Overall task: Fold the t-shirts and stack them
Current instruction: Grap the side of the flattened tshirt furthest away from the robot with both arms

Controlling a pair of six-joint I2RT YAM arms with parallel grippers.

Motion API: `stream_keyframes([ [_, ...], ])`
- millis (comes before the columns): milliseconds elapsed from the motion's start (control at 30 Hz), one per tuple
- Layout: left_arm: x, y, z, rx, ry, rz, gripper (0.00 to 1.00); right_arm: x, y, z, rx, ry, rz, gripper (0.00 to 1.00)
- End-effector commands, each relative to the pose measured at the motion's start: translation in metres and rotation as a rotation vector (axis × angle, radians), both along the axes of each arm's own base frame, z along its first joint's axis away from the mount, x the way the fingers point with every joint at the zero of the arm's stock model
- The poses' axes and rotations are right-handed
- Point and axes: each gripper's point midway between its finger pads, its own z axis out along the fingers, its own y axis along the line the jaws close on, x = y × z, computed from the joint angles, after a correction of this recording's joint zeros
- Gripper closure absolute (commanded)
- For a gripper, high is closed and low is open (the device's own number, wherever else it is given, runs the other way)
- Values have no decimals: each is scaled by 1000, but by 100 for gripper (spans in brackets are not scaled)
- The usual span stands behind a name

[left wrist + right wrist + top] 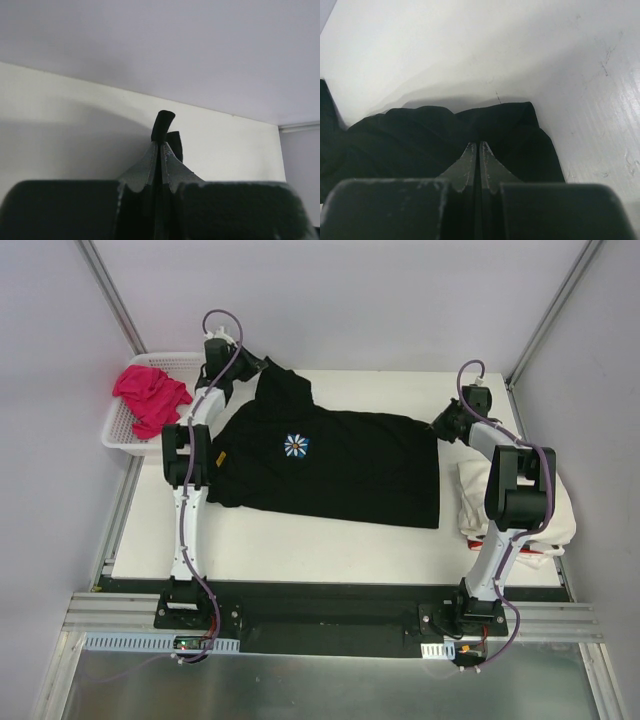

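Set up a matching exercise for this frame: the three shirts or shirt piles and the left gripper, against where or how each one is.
1. black t-shirt
2. pink t-shirt
3. cream t-shirts
4. left gripper

A. in the white basket, far left
B. shut on a fold of black cloth
C. spread across the middle of the table
D. piled at the table's right edge

Pairs: 1-C, 2-A, 3-D, 4-B.
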Motion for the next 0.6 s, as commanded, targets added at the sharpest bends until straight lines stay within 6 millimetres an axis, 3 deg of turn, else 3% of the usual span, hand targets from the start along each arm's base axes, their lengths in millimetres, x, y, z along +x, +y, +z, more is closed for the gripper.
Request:
stream_keyframes([
  [0,-8,9,118,41,-242,-22,100,11,-15,19,-30,-40,-34,99],
  [33,-11,9,121,45,-247,-23,100,12,-16,21,-32,-45,-34,99],
  [67,-12,24,133,51,-266,0,100,12,-18,22,-37,-47,-40,99],
  [167,-19,31,144,61,-287,6,100,11,-23,25,-59,-52,-49,99],
  [567,-36,39,147,68,-292,-4,100,4,-46,28,-102,-45,-104,99],
])
